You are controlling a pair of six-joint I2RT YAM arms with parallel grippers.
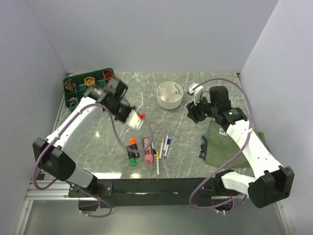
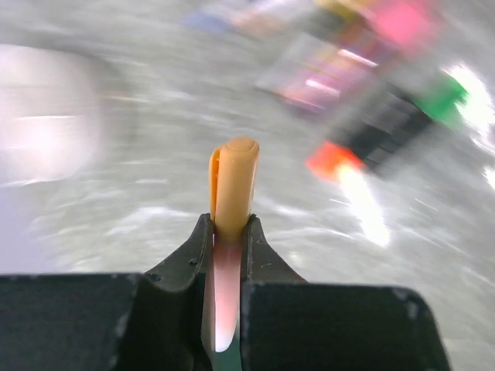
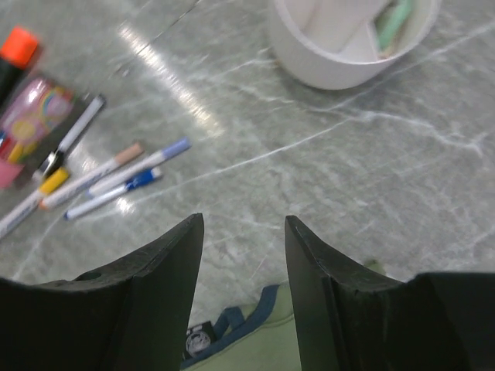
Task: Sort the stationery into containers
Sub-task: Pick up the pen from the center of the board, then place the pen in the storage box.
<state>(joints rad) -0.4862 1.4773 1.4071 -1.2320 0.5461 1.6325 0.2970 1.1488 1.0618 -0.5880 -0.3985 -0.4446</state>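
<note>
My left gripper (image 1: 136,118) is shut on an orange-capped pen (image 2: 233,182) and holds it above the table, left of the white round bowl (image 1: 169,95). The left wrist view is motion-blurred. The remaining stationery lies near the table's front: an orange-capped black marker (image 1: 132,143) with a green end (image 1: 133,160), a thick pink marker (image 1: 147,151), a thin yellow pen (image 1: 157,164) and white pens with blue caps (image 1: 167,142). My right gripper (image 1: 192,111) is open and empty, right of the bowl (image 3: 340,69), over the pouch's edge (image 3: 255,344). The white pens (image 3: 116,176) also show in the right wrist view.
An olive-green cloth pouch (image 1: 234,142) lies at the right under my right arm. A dark green tray (image 1: 87,81) with coiled bands stands at the back left. Grey walls close the left, back and right sides.
</note>
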